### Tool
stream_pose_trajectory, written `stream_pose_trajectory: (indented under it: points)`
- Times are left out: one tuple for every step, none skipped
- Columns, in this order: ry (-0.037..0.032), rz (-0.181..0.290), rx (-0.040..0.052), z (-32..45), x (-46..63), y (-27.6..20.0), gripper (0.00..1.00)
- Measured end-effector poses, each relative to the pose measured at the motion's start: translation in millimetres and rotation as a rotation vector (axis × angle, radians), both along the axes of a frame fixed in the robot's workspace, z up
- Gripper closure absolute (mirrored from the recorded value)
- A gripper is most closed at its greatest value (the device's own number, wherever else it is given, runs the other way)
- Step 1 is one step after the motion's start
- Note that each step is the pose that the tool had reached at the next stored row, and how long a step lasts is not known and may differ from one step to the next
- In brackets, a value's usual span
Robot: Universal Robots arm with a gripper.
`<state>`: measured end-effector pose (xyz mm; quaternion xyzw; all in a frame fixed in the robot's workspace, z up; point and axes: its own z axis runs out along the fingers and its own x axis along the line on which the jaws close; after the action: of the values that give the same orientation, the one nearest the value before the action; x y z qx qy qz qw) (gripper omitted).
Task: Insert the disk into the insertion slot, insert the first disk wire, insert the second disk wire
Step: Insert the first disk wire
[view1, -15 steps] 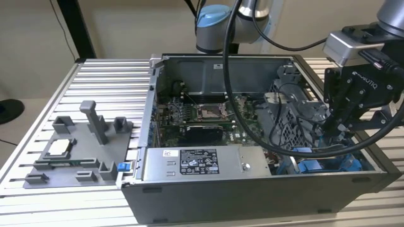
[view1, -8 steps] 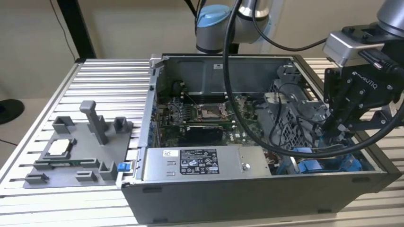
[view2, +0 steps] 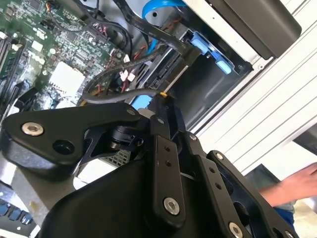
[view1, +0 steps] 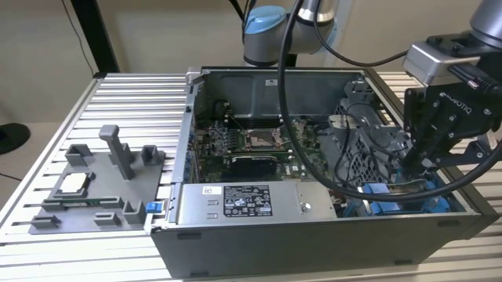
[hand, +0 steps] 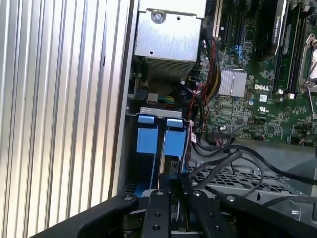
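Where blue plastic tabs (hand: 147,140) line the grey metal insertion slot (hand: 153,110), the black hand (hand: 177,179) hangs clenched.

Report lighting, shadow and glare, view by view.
Exterior view: soft, even light, with shade inside the case under the gripper. First wrist view: pale sheen along the ribbed table, the insertion slot dark. Second wrist view: the table's slats wash out pale, the gripper looms black in front.

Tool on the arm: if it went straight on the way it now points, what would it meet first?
Probably the blue plastic parts in the insertion slot, right ahead of the tool, though depth is unclear.
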<state>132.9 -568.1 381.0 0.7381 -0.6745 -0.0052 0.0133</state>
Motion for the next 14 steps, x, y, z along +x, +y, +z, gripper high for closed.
stream_pose_trajectory:
  points:
    - [0.0002, 0.000, -0.0044, -0.4, 0.0, -0.3, 1.00]
    - [0.0003, 0.000, -0.0082, -0.9, 0.1, -0.7, 1.00]
    - [0.0005, 0.000, -0.0099, -1.7, 0.3, -1.0, 1.00]
    - [0.0009, 0.000, -0.0111, -2.4, 0.8, -1.0, 1.00]
    - [0.0015, 0.000, -0.0115, -3.2, 1.6, -0.9, 1.00]
    - [0.0021, 0.000, -0.0114, -4.1, 2.5, -0.9, 1.00]
    - [0.0027, 0.000, -0.0115, -5.0, 3.8, -1.0, 1.00]
    - [0.0034, 0.000, -0.0116, -6.0, 5.2, -0.9, 1.00]
    - [0.0040, -0.001, -0.0115, -7.0, 6.5, -1.0, 1.00]
    - [0.0047, -0.001, -0.0115, -8.1, 7.8, -0.9, 1.00]
    - [0.0052, -0.002, -0.0115, -9.2, 9.2, -0.9, 1.00]
    - [0.0056, -0.002, -0.0115, -10.4, 10.5, -0.9, 1.00]
    - [0.0058, -0.002, -0.0115, -11.3, 11.6, -1.0, 1.00]
    - [0.0060, -0.002, -0.0114, -12.3, 12.6, -1.0, 1.00]
